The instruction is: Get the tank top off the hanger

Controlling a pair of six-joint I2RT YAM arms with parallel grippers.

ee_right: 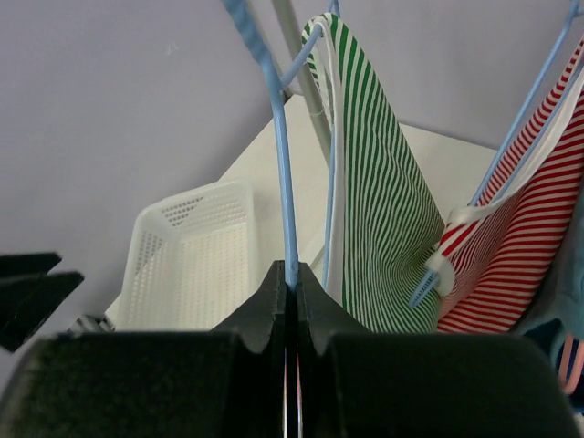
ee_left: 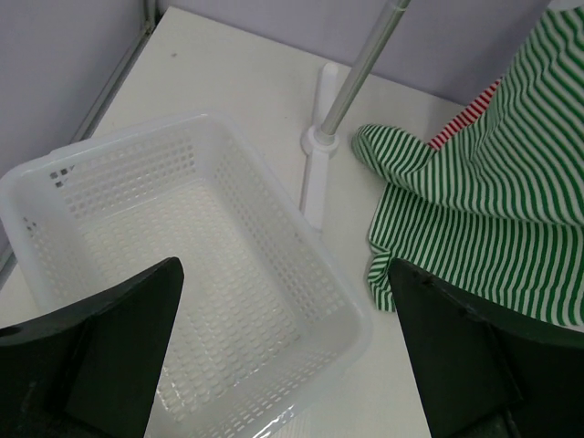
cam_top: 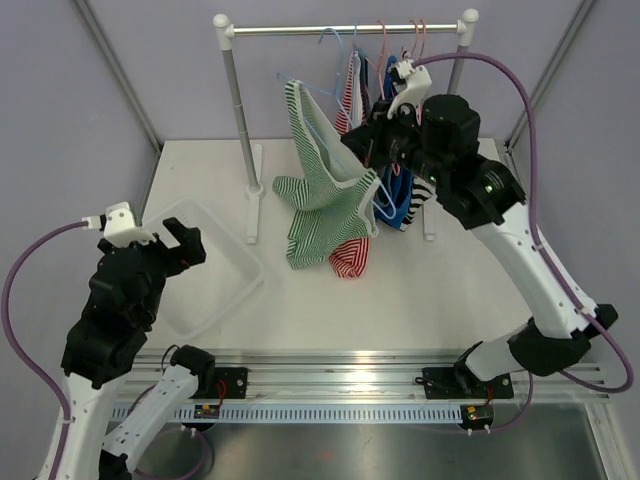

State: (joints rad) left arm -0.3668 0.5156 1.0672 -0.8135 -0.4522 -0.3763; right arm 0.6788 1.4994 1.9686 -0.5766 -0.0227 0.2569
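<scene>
The green-and-white striped tank top (cam_top: 322,195) hangs on a thin light-blue hanger (cam_top: 312,110) in front of the rack, its hem sagging onto the table. My right gripper (cam_top: 366,150) is shut on the hanger's wire. In the right wrist view the blue hanger (ee_right: 279,155) runs up out of the closed gripper (ee_right: 293,278), and the tank top (ee_right: 383,210) drapes just to its right. My left gripper (cam_top: 176,246) stands open above the white basket, apart from the garment. In the left wrist view the tank top (ee_left: 493,182) lies past the gripper (ee_left: 285,274).
A white perforated basket (cam_top: 236,272) sits at the left (ee_left: 119,146) (ee_right: 192,246). The rack's rail (cam_top: 340,30) and left post (cam_top: 240,130) stand at the back. A red-striped garment (cam_top: 350,258) (ee_right: 511,246) and a blue-striped one (cam_top: 400,205) hang beside the tank top.
</scene>
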